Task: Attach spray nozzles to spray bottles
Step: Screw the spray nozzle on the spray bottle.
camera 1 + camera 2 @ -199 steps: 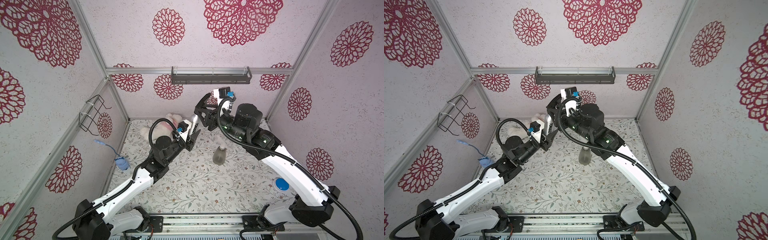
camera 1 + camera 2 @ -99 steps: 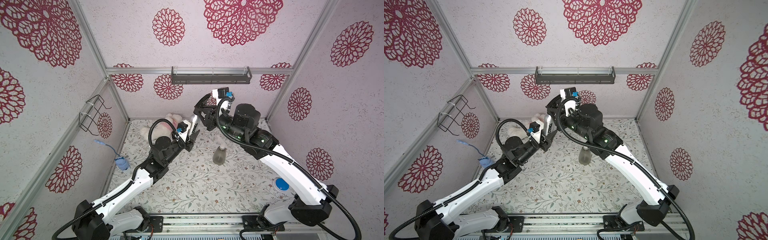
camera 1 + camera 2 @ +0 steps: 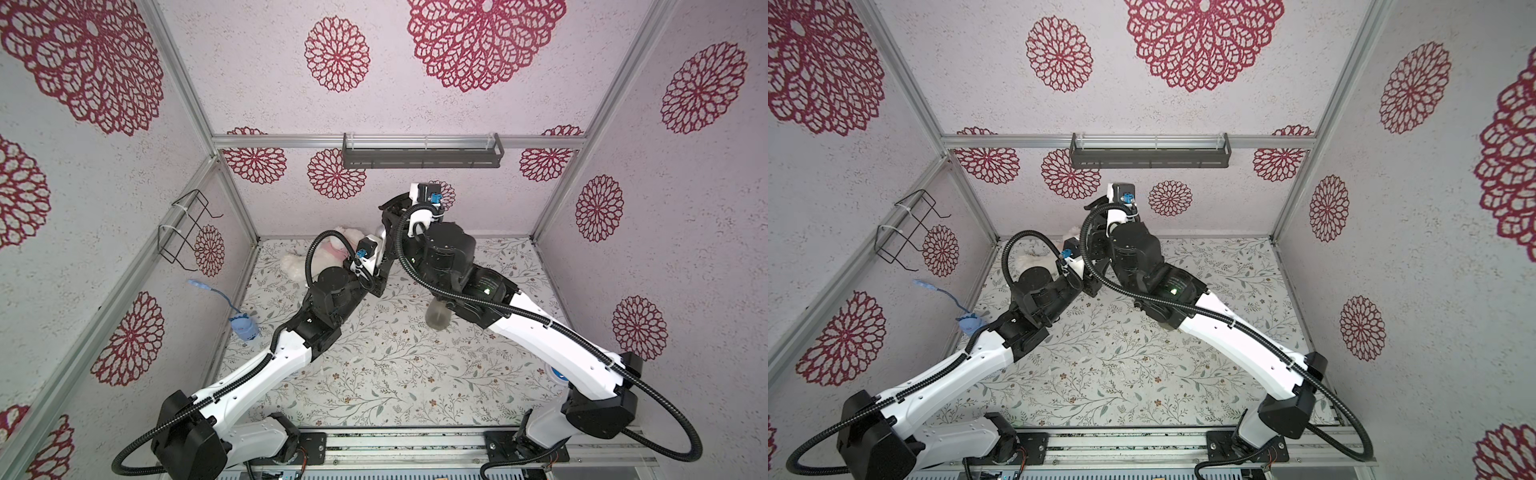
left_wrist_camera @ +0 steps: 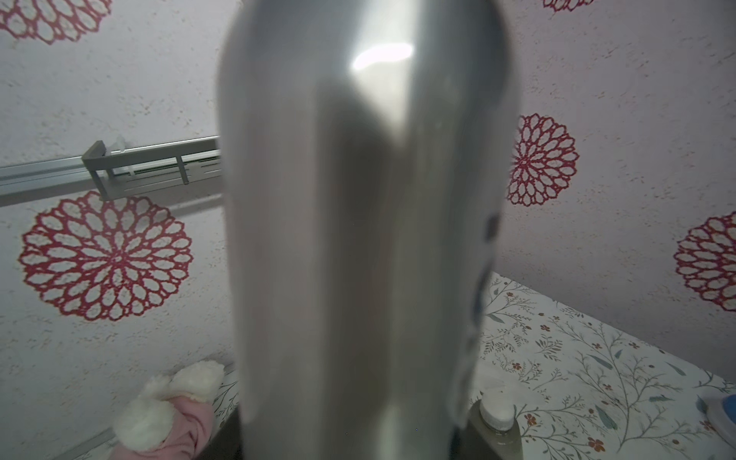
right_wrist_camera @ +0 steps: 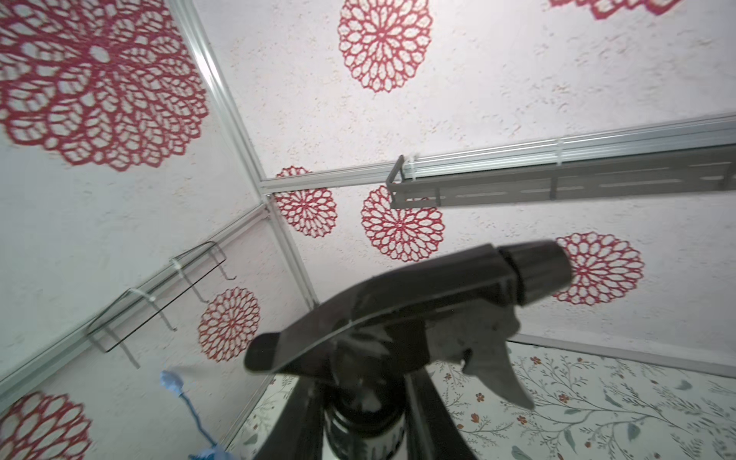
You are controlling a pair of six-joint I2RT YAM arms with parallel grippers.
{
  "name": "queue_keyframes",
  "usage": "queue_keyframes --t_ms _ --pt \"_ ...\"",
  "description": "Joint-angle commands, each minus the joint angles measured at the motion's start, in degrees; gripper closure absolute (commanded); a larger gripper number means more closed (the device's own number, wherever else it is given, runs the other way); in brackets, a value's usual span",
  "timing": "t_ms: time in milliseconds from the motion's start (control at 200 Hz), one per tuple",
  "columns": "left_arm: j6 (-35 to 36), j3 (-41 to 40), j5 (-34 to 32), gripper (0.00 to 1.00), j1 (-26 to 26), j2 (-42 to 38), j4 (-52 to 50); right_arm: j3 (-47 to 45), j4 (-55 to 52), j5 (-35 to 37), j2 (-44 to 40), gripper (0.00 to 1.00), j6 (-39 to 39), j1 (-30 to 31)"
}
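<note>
The slim silver aluminium cylinder bottle (image 4: 358, 239), smooth, stiff and likely slippery, is clamped low on its body in the left tool (image 3: 376, 272), held upright above the far middle of the floral-print desk (image 3: 395, 374). The all-black plastic trigger sprayer head (image 5: 406, 326) sits on its neck; the right tool (image 5: 358, 422) is closed on the screw collar, the best place to turn it. The wider smoky translucent plastic bottle (image 3: 436, 318) stands capped on the desk to the right, seemingly empty; its contents cannot be judged surely
</note>
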Motion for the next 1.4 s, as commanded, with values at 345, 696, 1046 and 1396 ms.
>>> queue_keyframes --t_ms 345,696,1046,1396 --pt "6.30 3.84 -12.40 1.00 -2.74 5.30 11.50 23.42 -15.19 13.03 17.14 0.84 3.97 3.14" --pt "-1.94 -0.67 -0.20 1.00 3.03 -0.71 8.38 1.02 -10.97 -7.98 -4.84 0.39 2.53 2.55" --pt "-4.61 -1.74 12.35 1.00 5.44 -3.79 4.92 -13.28 -9.46 -18.68 -19.68 0.33 -6.68 -0.52" --pt "-8.17 -3.05 26.17 1.00 5.73 -4.13 4.54 -13.42 -6.35 -49.72 -21.77 0.18 -15.73 -14.11"
